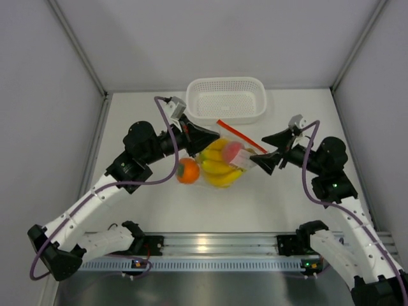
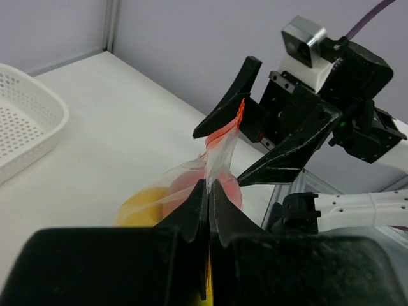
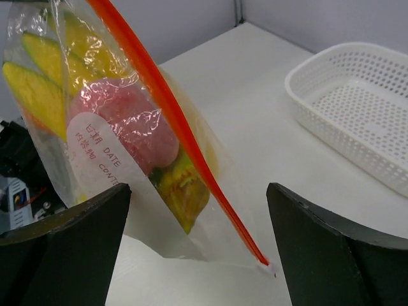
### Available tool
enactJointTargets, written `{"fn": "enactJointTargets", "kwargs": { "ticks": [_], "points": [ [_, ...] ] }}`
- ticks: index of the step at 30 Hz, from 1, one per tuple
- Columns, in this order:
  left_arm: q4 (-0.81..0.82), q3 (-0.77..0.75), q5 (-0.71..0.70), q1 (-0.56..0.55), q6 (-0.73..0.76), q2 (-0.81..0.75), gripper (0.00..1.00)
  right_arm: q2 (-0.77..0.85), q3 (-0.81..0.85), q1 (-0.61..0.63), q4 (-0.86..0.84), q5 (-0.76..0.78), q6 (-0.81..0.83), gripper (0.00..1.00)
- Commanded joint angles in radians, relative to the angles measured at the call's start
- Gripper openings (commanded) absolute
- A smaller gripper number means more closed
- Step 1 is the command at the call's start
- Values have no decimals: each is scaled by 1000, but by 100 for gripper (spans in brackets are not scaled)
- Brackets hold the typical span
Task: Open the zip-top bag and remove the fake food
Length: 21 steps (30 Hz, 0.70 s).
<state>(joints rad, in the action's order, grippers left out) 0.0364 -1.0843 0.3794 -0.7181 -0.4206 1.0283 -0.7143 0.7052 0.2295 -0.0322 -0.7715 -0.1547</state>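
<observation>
Holding bananas [image 3: 38,89], peach [image 3: 134,121] inside: zip-top bag [image 3: 150,226].

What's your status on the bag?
Left gripper shut on zip-top bag. Right gripper open, straddling the zip strip. Bag looks sealed, bananas and peach inside. Nothing blocking.

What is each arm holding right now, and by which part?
The left gripper is shut on the zip-top bag, pinching its clear film just under the orange zip strip. The right gripper holds nothing; its jaws stand open either side of the strip.
</observation>
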Motion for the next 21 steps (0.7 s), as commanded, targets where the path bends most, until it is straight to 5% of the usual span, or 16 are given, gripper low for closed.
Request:
{"fn": "enactJointTargets", "kwargs": {
  "ticks": [1,3,6,12,21],
  "points": [
    [155,-8,73,5,-33,-10,0,-42,76,62,92,-51,131,89],
    [175,14,76,6,-47,-14,0,-63,89,82,118,-63,142,86],
    [217,37,82,9,-64,-17,0,-80,89,111,143,-127,145,68],
    [261,78,99,23,-86,-25,0,-91,80,123,124,-181,162,2],
    [322,193,161,98,-84,-69,0,-116,125,162,212,33,188,0]
  ]
}}
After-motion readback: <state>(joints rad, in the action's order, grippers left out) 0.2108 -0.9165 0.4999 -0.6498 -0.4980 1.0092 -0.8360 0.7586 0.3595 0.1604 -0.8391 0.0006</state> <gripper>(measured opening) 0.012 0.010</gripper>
